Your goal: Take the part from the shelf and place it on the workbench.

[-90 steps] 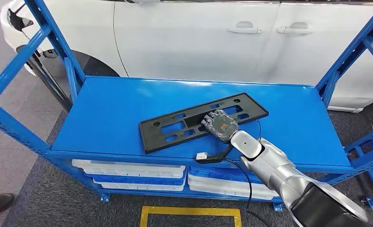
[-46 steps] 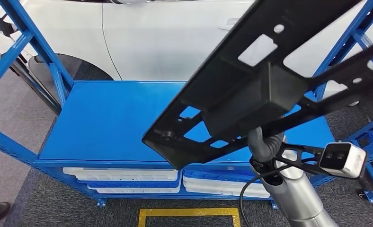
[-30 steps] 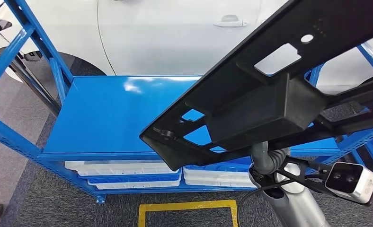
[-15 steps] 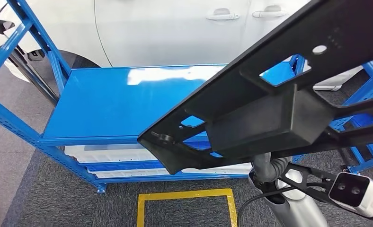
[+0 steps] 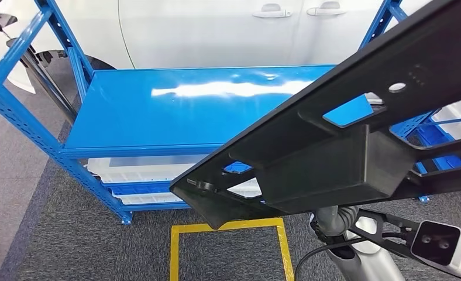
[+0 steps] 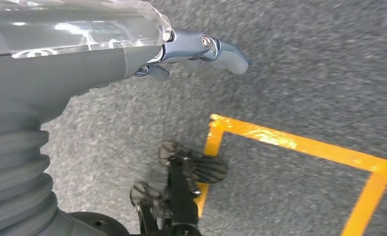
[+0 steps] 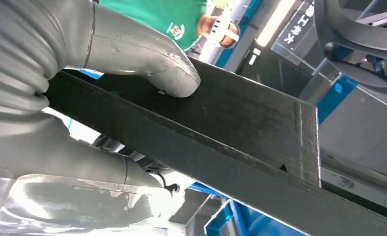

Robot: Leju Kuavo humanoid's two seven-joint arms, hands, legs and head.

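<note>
Black plastic part (image 5: 357,140) sits gripped in the right hand (image 7: 147,64), thumb pressing its top. Carried tilted, it should clear the shelf (image 5: 175,111); the left hand (image 6: 201,49) hangs loose, holding nothing.

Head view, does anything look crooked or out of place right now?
The black part is tilted, held up close to the camera by the right hand, whose thumb presses on it. The shelf looks undamaged, and nothing is spilled.

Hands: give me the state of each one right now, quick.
Left hand: holds nothing, hanging over the carpet; it is open.
Right hand: holding the black part, thumb pressed on it.
</note>
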